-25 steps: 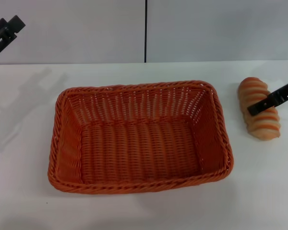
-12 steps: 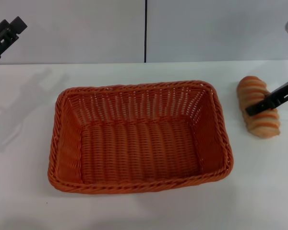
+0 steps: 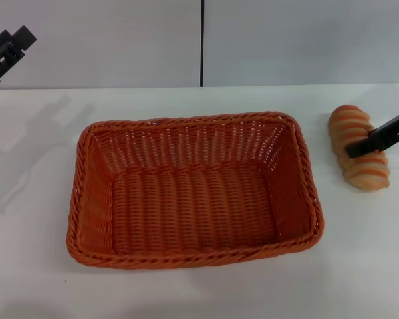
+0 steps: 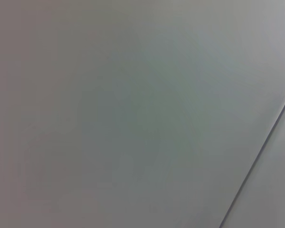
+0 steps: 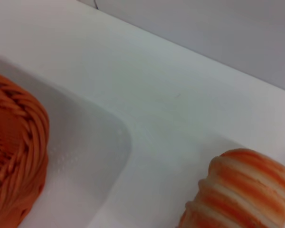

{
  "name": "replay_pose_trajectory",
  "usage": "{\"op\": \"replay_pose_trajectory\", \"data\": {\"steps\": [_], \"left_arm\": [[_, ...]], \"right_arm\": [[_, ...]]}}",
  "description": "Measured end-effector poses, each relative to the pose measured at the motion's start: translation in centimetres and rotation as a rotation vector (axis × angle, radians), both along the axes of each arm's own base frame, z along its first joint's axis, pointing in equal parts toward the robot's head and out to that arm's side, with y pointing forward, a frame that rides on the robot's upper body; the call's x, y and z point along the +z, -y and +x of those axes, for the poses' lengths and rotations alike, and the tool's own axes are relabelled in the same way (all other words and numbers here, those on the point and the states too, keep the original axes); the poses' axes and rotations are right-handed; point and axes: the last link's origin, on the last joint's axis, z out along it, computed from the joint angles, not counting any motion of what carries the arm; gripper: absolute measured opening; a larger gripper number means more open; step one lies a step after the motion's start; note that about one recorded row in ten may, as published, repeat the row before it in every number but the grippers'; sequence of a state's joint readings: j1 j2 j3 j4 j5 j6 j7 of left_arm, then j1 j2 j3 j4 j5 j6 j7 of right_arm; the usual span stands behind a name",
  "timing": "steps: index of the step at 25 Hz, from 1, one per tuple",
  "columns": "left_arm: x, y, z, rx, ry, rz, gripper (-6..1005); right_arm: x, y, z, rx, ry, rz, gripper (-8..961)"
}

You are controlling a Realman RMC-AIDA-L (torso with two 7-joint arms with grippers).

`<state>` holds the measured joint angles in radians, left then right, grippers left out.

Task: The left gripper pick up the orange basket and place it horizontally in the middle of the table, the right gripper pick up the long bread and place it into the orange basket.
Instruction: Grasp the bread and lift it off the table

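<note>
— What lies nearest you on the worktop?

— The orange basket. It sits flat in the middle, long side across my view, with nothing inside it. Its braided rim and sloped woven walls are all in plain sight. My right wrist view catches one rounded corner of it.

— And the long bread?

— It lies on the worktop to my right of the basket, near it but apart, with white surface between them. It rests ridged side up, orange-brown bands running crosswise, its length pointing away from me. My right wrist view shows one end of it close by.

— Where is your right pincer?

— Right at the bread. One thin black finger crosses the loaf about mid-length, coming in from the right edge of my head view. I see only that one finger, so I cannot tell whether the pincer is spread or closed on the loaf.

— And the left pincer?

— Farthest off, raised at the far left against the grey wall, well apart from the basket. Whether its fingers are apart or together, I cannot tell. Its wrist view shows only that wall, with one dark seam.
</note>
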<state>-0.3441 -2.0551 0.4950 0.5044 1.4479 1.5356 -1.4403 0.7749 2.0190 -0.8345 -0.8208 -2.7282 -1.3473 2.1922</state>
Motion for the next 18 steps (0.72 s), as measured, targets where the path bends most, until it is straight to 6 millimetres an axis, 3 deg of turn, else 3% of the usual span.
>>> {"op": "replay_pose_trajectory", "data": {"steps": [13,18], "left_arm": [[0.0,-0.3,0.3,-0.009,-0.002,0.0,738],[0.0,-0.3,0.3,-0.01,0.0,0.003,738]], "right_arm": [[0.4,0.0,-0.1,0.005,-0.032,0.02,493],[3.2,0.1,-1.3,0.034,-0.185,0.146,473]]}}
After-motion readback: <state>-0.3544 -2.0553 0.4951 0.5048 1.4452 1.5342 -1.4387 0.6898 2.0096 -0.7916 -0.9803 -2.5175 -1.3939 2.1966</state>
